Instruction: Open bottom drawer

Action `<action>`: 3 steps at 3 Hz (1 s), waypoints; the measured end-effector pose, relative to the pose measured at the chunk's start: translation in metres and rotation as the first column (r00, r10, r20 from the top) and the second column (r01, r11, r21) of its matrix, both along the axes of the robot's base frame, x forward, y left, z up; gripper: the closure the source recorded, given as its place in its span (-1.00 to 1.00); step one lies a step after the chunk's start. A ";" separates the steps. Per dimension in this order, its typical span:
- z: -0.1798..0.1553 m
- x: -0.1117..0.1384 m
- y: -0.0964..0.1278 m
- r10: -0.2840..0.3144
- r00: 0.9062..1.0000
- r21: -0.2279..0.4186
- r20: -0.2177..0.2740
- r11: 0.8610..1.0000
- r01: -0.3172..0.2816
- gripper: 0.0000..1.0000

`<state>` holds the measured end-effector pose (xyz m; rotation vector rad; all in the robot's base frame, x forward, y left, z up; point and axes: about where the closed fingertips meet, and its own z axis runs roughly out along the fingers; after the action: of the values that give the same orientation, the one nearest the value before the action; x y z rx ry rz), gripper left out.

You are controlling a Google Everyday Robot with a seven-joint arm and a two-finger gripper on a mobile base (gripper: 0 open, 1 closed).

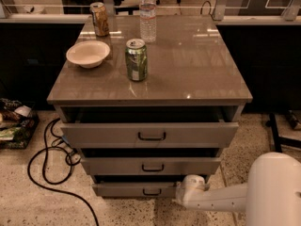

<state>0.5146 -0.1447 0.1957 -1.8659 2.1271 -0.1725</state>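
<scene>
Watching the feed from my desk here. The cabinet fills the middle of the view and its three grey fronts are stacked down toward 6 o'clock. The bottom drawer (131,189) is the thin strip right at the floor, with its little black loop handle (151,191) in the middle of it. There's a dark gap above the strip, but I can't tell how far out it sits.

The gripper (184,192) is down at about 5 o'clock, right up against the right end of that bottom front and just to the 3 o'clock side of the handle. From this angle I honestly can't tell whether it's open, closed or holding anything. The white arm (221,197) runs off from it toward 3 o'clock.

Above are the middle drawer (188,166) and the top drawer (197,134), and the top one is pulled out with a dark slot behind its front.

On the cabinet top (197,65) there's a green can (136,60) around 11 o'clock from centre, a bowl (88,53) at 9 o'clock of it, and a brown can (99,19) and water bottle (147,14) up toward 12. A black cable (44,178) loops on the floor at 8 o'clock.
</scene>
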 end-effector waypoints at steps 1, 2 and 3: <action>0.000 0.000 0.000 0.000 1.000 0.000 0.000 1.000 0.000 1.00; 0.000 0.000 0.000 0.000 1.000 0.000 0.000 1.000 0.000 1.00; 0.000 0.000 0.000 0.000 1.000 0.000 0.000 1.000 0.000 1.00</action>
<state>0.5146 -0.1447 0.1958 -1.8659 2.1272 -0.1728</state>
